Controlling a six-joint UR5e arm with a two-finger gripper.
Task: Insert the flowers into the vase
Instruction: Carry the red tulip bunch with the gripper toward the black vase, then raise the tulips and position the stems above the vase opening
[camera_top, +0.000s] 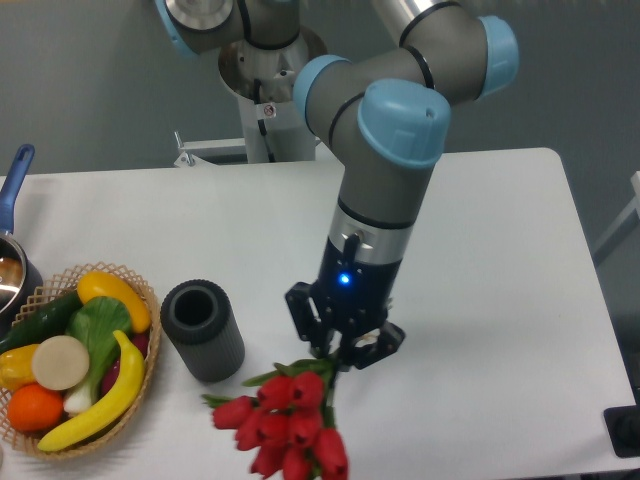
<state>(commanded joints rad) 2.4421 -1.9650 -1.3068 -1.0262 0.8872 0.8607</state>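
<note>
- From the fixed camera, I am looking down on a white table (500, 230) with rounded corners, set against a grey-blue wall, and the arm's round base is standing at the far edge.
- I am watching the arm reaching down over the near middle of the table, its wrist showing a small blue light just above the gripper (335, 355).
- The gripper is pointing down and toward the camera, and its fingers are clamping the green stems of the flowers (285, 425); the exact finger gap is hidden by the stems and leaves, but the bunch is hanging from the jaws.
- The red tulip buds are hanging below the gripper and toward the camera, slightly to its camera-left, slightly blurred, with the lowest buds running off the bottom edge of the view.
- The vase (203, 330) is standing upright on the table to the camera-left of the gripper, near it but apart, its round mouth open and facing up; the flowers are outside it.
- Farther camera-left of the gripper, beyond the vase, a wicker basket (140, 285) of fruit and vegetables is sitting at the table's edge.
- A blue-handled pot (14, 225) is showing partly at the far camera-left border.
</note>
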